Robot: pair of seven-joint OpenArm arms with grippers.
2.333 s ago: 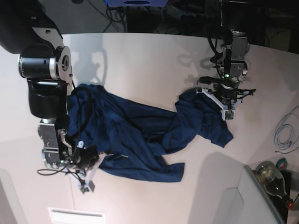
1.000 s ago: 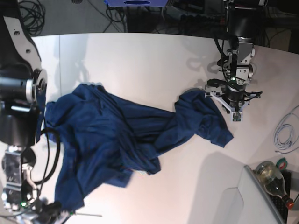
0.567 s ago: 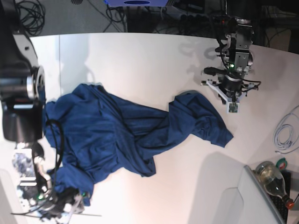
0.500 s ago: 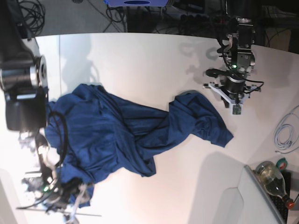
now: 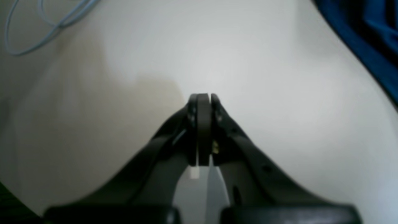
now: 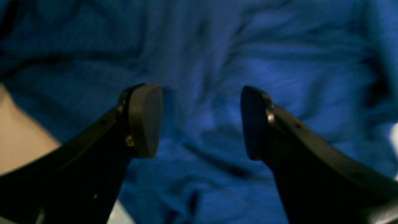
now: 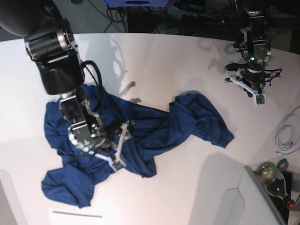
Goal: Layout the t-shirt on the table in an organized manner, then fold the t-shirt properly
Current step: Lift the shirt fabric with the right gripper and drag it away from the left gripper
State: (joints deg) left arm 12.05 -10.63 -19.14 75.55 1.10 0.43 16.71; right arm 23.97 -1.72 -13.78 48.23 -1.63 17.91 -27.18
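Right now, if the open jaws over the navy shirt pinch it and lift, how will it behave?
The t-shirt will probably hang limp: it lies in soft wrinkles and bunched folds. Likely only the pinched part rises at first, the rest dragging over the smooth white table. It looks light and not fragile.

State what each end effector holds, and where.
Nothing. The left end effector is shut over bare table; the right is open above the t-shirt.

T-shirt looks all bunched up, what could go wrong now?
1. The right gripper hangs with jaws open over the rumpled t-shirt; closing there could pinch several layers and drag the cloth into a worse heap.
2. The left gripper, jaws shut, sits over bare table, away from the shirt, so one arm alone may pull it crooked.
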